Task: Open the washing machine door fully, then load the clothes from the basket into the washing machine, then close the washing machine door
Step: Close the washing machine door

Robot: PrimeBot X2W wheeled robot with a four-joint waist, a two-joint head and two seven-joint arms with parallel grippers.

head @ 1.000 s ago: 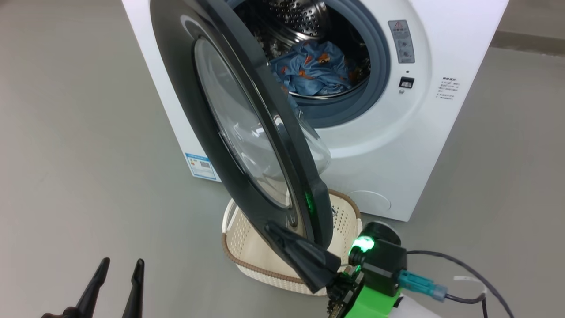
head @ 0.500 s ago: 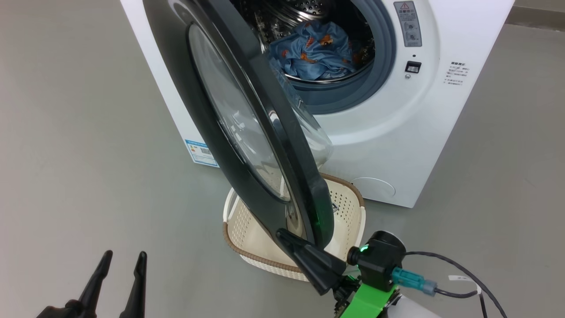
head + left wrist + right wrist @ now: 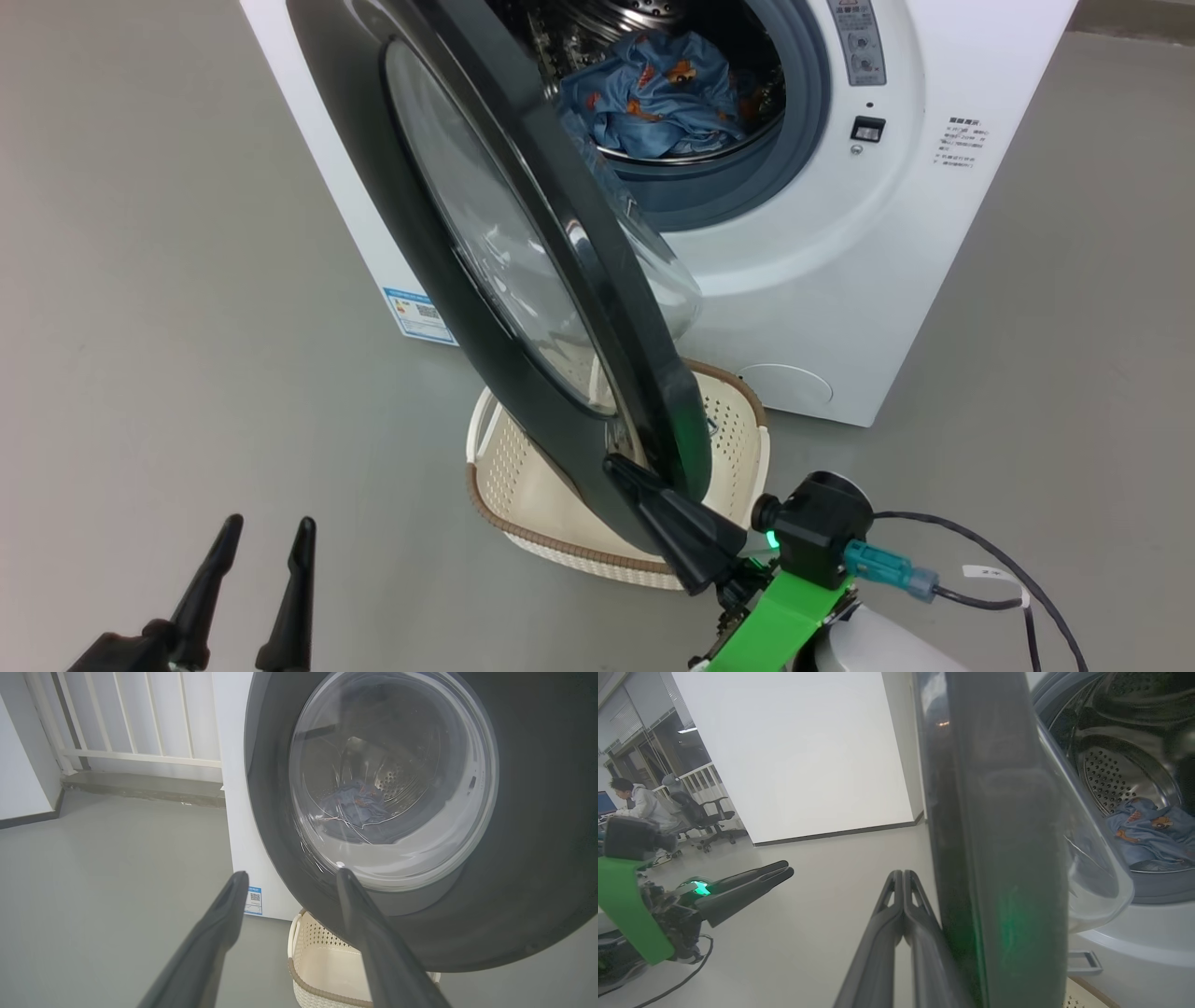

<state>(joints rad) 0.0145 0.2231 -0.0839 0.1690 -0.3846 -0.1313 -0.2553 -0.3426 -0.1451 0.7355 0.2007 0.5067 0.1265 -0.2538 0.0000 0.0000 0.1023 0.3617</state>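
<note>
Washing machine door: part-open, frame centre.
R gripper: fingers together, tips against door's lower edge.
L gripper: fingers apart, free, lower left.
Clothes: in washing machine drum, top centre.
Basket: on floor under door.

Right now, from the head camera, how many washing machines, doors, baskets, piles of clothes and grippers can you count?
washing machine: 1
door: 1
basket: 1
pile of blue clothes, in the drum: 1
grippers: 2, the left gripper and the right gripper
total: 6
</note>
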